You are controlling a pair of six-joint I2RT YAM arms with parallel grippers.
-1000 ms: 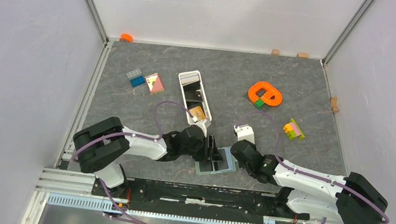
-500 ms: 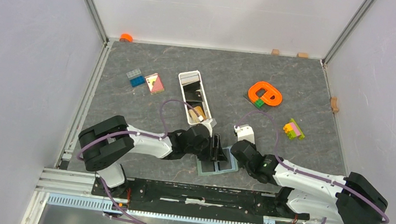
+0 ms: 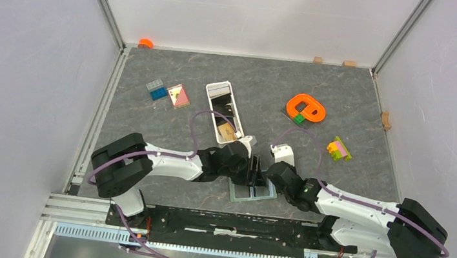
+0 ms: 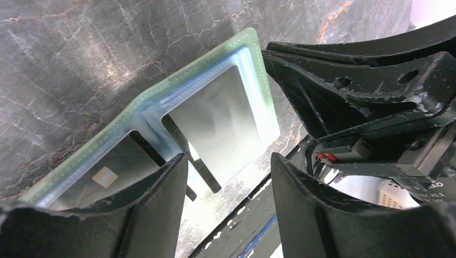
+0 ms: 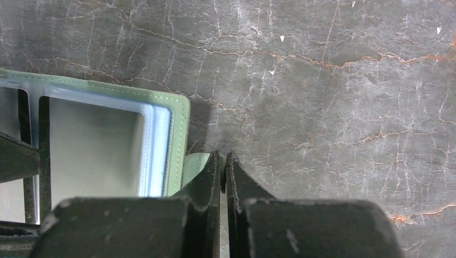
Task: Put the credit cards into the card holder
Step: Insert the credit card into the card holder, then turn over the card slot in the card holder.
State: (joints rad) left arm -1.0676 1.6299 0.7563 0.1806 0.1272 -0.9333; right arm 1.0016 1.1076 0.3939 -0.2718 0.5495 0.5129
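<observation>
The card holder point(image 3: 251, 190) lies open near the table's front edge, sage-green outside with pale blue pockets point(image 4: 215, 115). A dark card with a gold chip point(image 4: 102, 174) sits in its left pocket. My left gripper point(image 4: 227, 158) hovers low over the open holder point(image 3: 254, 169), jaws open with nothing between them. My right gripper point(image 5: 223, 156) is shut on the holder's green snap tab point(image 5: 194, 161) at its right edge, pinning it point(image 3: 268, 176). More credit cards, black point(image 3: 223, 107) and tan point(image 3: 228, 130), lie in the long white tray point(image 3: 215, 89).
The small white block just behind the right gripper is part of my arm. An orange ring toy point(image 3: 305, 107) and coloured bricks point(image 3: 338, 149) lie at the right. Blue bricks point(image 3: 156, 89) and a pink-yellow tile point(image 3: 179, 96) lie at the left.
My left gripper has slid to the right and slightly away from me, across the open holder toward the right gripper. The right arm has stayed still on the tab.
</observation>
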